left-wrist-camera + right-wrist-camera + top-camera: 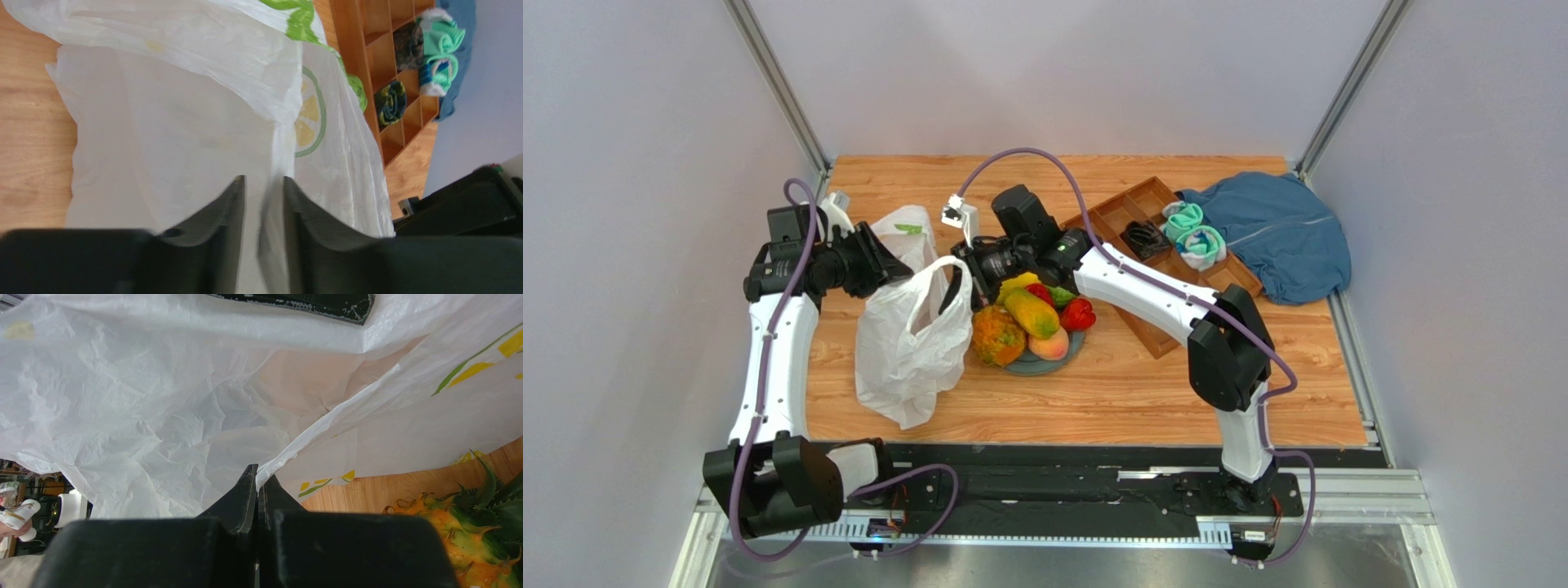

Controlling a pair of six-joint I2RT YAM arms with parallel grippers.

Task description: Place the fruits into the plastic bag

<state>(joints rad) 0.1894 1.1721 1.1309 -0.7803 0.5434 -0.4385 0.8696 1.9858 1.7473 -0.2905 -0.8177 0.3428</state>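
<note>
Your right pincer (258, 478) is clamped on the rim of the thin, surely limp and slippery plastic bag (909, 337) slumped just beside the fruits (1032, 319), your left pincer (264, 184) narrowly apart astride its film, so take hold at opposite rim edges.

- Setting: a robotics laboratory test cell.
- Plain pale wall panels (1063, 74) in metal framing (777, 80) enclose a wooden table (1112, 392).
- Left arm (775, 355) and right arm (1149, 294) are bolted to a rail (1063, 486) at the near edge, trailing an exposed cable (1014, 153).
</note>
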